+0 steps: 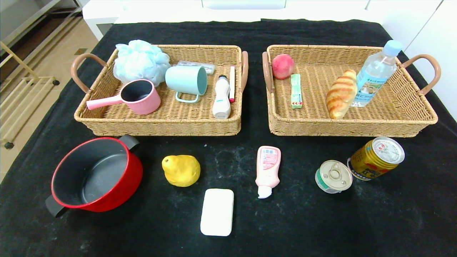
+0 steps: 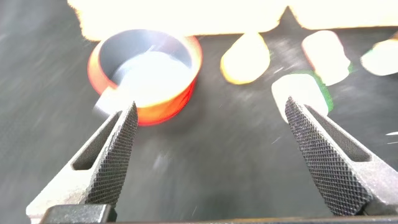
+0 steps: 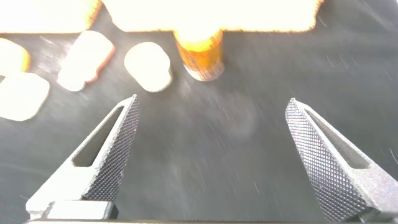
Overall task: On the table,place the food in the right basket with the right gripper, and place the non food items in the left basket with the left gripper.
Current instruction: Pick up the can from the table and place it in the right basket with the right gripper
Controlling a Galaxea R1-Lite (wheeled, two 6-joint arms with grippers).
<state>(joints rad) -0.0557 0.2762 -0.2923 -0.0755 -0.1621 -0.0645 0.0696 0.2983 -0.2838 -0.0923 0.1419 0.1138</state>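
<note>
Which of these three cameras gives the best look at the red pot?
The head view: the red pot sits whole on the table in front of the left basket, empty, both dark handles showing. The left wrist view shows it beyond the open left hand, blurred and glared. The right wrist view does not show it.

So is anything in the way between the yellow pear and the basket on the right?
Not really. The yellow pear sits in front of the left basket, so it must cross bare black cloth to the right basket. The pink bottle lies beside that route.
</note>
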